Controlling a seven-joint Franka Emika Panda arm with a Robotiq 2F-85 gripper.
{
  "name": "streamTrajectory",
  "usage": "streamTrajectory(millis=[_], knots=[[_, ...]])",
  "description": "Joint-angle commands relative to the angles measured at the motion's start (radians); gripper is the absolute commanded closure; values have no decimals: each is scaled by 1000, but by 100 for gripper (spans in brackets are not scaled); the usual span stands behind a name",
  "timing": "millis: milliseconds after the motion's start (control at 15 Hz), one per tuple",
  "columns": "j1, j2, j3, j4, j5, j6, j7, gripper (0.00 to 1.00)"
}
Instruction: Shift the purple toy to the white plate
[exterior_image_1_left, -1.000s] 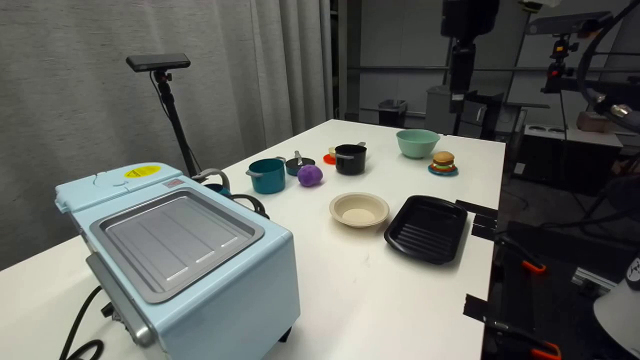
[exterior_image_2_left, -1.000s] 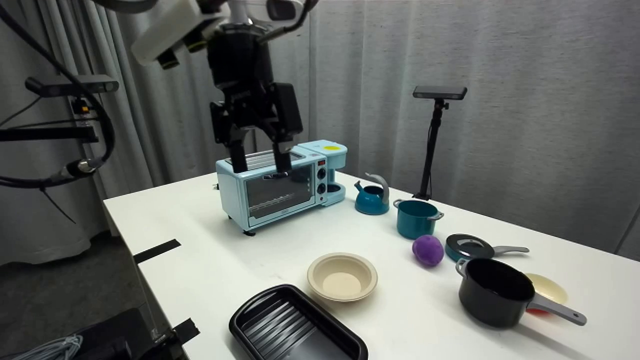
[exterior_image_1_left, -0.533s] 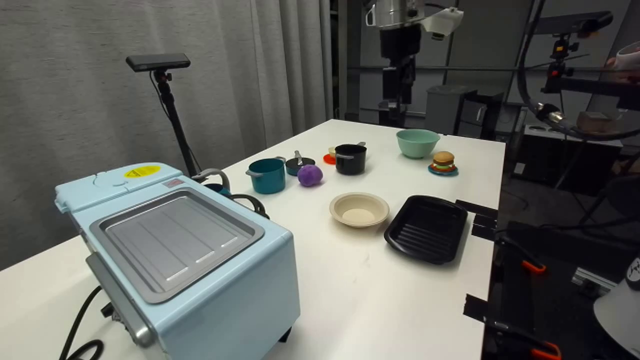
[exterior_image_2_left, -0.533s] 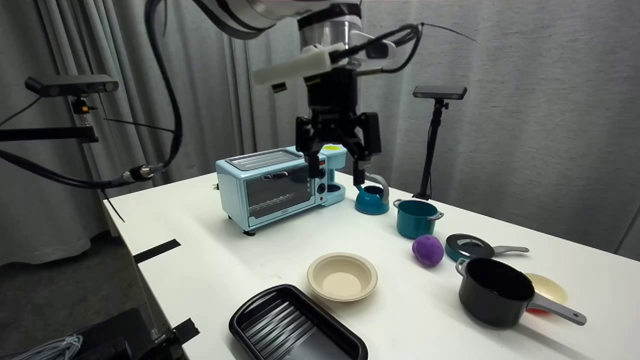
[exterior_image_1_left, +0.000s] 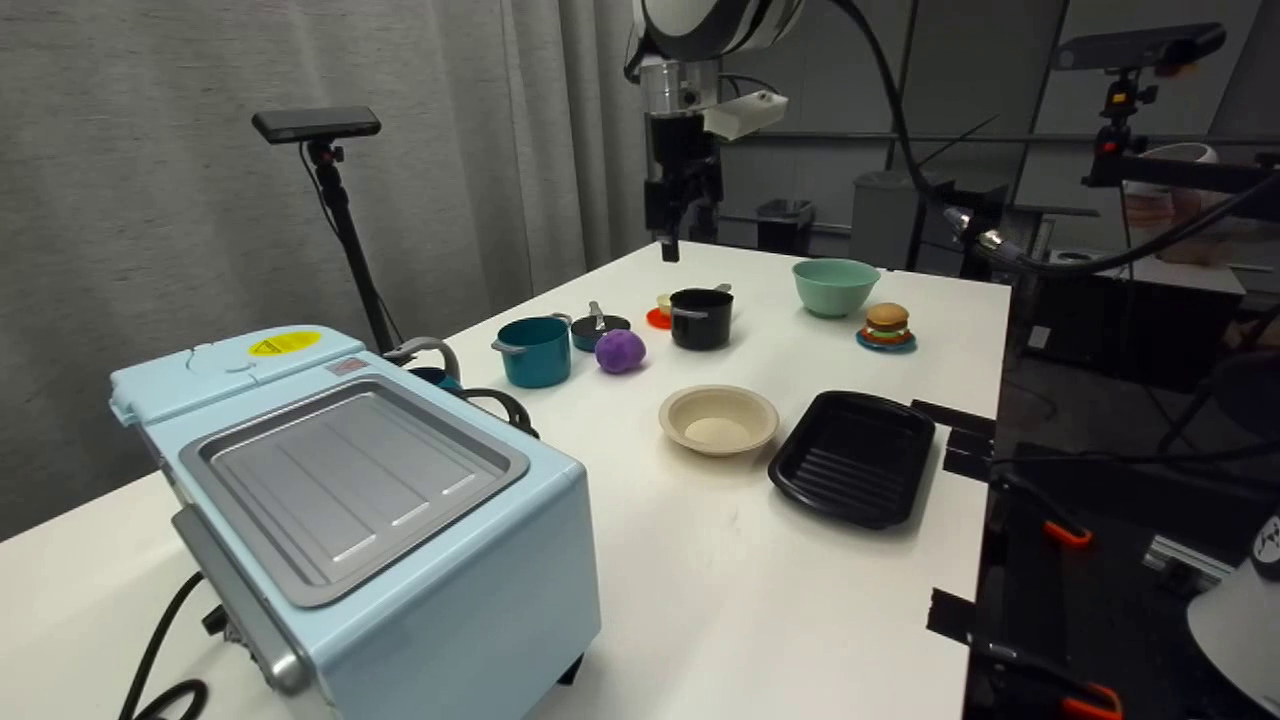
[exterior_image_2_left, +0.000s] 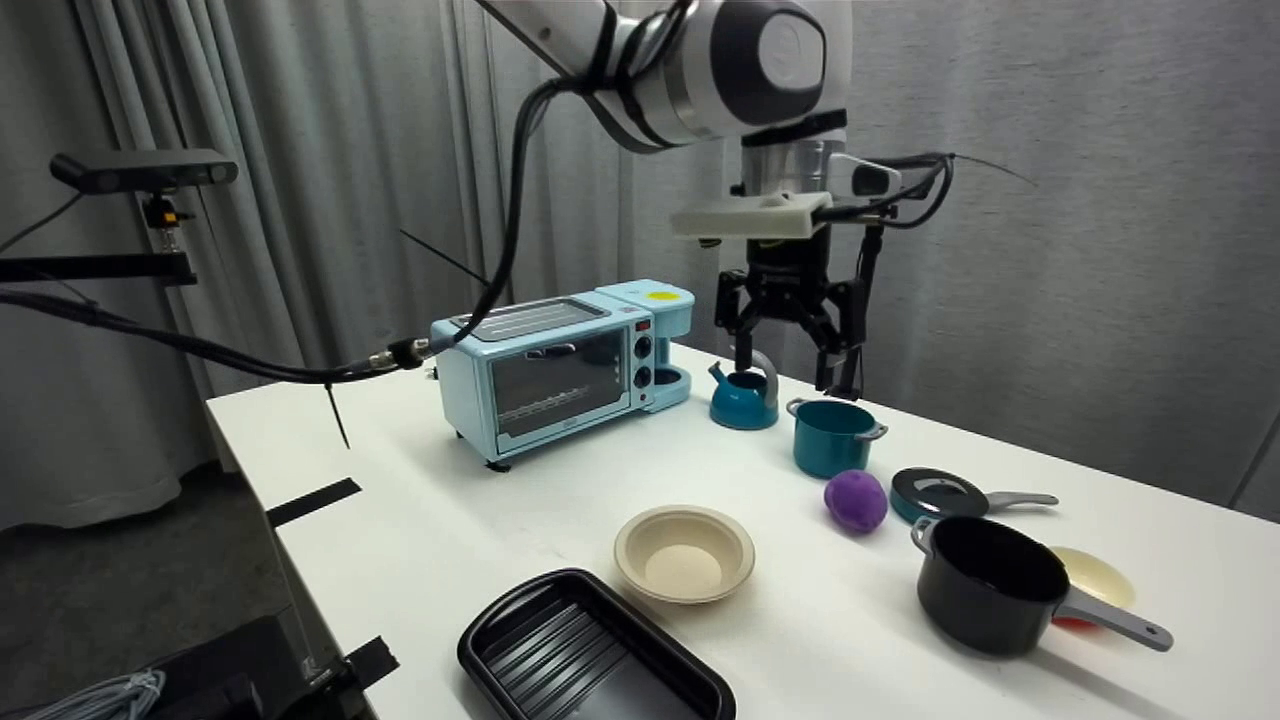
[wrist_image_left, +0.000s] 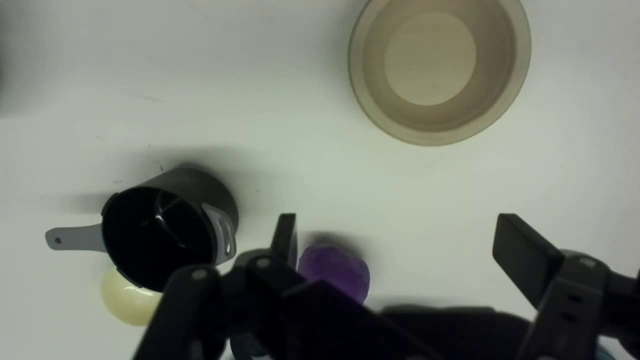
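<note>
Found, in wrist view, rounded deep-purple toy (wrist_image_left: 337, 272) ungrasped at lower centre, round cream-white plate (wrist_image_left: 433, 60) bare at upper right, black gripper (wrist_image_left: 398, 234) spread empty; judged grasp, carry and placing outstanding.

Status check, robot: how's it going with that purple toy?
Gripper open, empty, aloft. Purple toy on table, not yet on white plate. Teal pot and pan close by, might crowd the grasp.
</note>
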Motion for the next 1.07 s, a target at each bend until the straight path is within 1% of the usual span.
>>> streamTrajectory(millis=[0, 133, 200, 267, 400, 533, 600, 800, 1000], knots=[[-7, 226, 19, 249, 16, 16, 22, 0], [0, 331, 23, 350, 7, 26, 45, 0], [4, 373, 23, 399, 6, -2, 65, 0], [-1, 258, 24, 249, -3, 34, 37, 0], [3, 334, 26, 320, -2, 34, 54, 0], [3, 361, 26, 351, -2, 32, 56, 0], [16, 370, 11, 351, -30, 77, 78, 0], [25, 420, -1, 369, -77, 156, 92, 0], [24, 475, 5, 387, -86, 233, 89, 0]])
